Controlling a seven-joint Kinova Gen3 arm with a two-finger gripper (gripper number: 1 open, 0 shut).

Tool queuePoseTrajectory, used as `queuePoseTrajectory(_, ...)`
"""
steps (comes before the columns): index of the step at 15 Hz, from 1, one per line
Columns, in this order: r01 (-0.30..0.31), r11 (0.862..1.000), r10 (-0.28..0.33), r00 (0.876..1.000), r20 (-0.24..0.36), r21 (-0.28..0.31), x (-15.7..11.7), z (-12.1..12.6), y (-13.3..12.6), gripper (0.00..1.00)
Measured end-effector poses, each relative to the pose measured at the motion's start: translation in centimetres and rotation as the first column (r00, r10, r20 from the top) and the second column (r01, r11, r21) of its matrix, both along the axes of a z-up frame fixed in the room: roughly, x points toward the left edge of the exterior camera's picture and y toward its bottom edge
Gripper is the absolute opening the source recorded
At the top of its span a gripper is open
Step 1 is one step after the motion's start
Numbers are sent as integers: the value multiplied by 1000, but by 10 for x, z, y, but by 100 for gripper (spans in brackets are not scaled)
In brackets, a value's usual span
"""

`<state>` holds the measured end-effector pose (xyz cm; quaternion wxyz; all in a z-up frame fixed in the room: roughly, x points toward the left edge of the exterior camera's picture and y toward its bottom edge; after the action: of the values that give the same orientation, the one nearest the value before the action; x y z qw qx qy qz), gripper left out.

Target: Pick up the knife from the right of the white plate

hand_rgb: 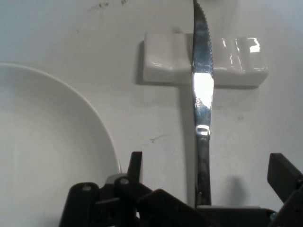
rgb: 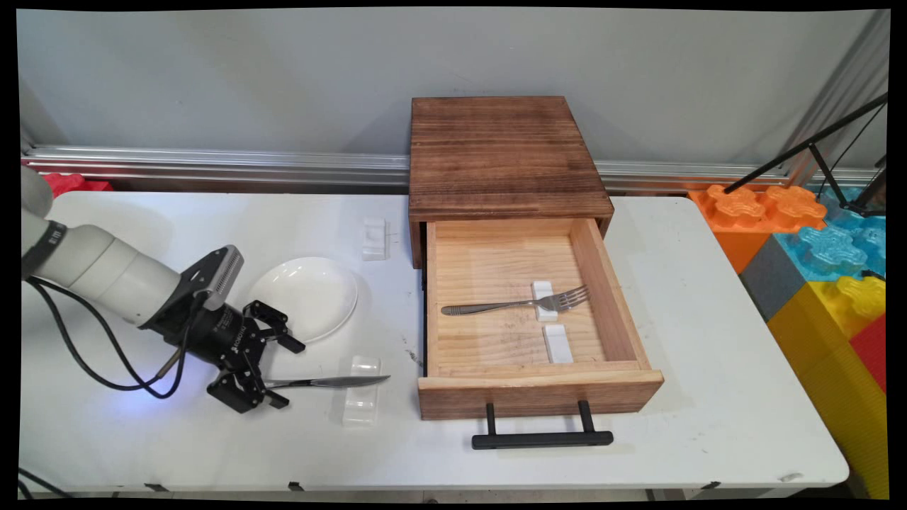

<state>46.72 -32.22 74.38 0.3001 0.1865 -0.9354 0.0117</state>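
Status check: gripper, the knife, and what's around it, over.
Gripper open, fingers either side of the knife handle. Knife blade lying across the white cutlery rest. White plate just beside. Wooden drawer open, fork inside.

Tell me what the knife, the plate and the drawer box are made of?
Knife: looks like polished steel, since it throws bright mirror glints.
Plate: probably glazed ceramic, plain white with a smooth sheen, though plastic can't be ruled out.
Drawer box: wood, with the grain showing, stained dark brown on the outside and left pale inside.
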Motion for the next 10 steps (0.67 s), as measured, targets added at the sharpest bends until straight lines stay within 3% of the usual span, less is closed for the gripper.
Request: queuePoseTrajectory(10, 29, 999, -30, 999, -28, -18, -5, -17, -5, 100)
